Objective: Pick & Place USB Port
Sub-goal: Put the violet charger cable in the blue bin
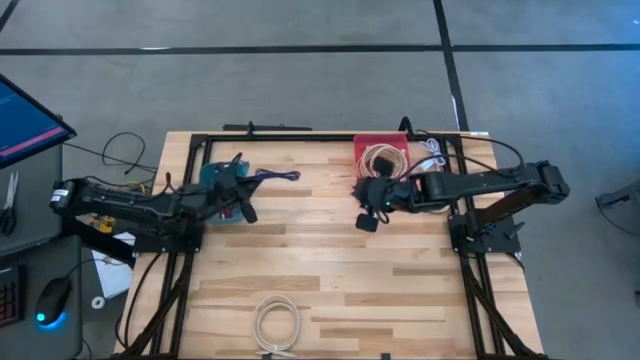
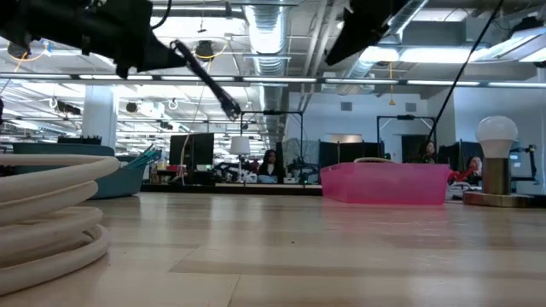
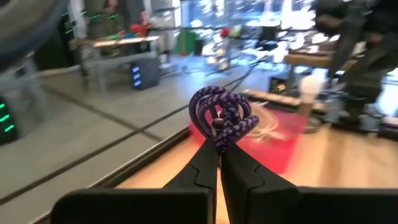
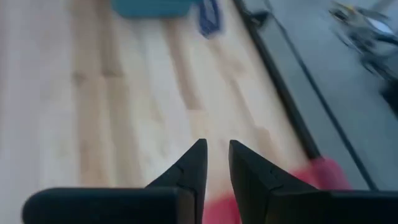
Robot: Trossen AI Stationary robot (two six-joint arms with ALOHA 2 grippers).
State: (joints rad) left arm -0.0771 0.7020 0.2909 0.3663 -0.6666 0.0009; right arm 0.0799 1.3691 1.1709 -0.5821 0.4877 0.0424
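Note:
The USB piece is a small coiled bundle of purple braided cable [image 3: 222,117]. It is at the tips of my left gripper [image 3: 219,148], which is shut on it beside the teal bin [image 1: 215,185] at the table's far left. In the high view the purple cable [image 1: 278,177] sticks out toward the table's right. My right gripper [image 4: 216,149] hovers open with nothing between its fingers. It is over the wood just in front of the red bin [image 1: 381,155], which holds several coiled cables. My left gripper pinches the purple bundle by its lower loops [image 3: 220,140] between its two fingertips. The fingers lie about level and come from the table's left side. The coil is bunched at the tips and lifted clear of the table.
A white coiled cable [image 1: 276,322] lies at the table's near edge and looms at the left in the low view [image 2: 47,213]. A black frame [image 1: 300,135] runs along the far edge. Bare wood lies between the two arms.

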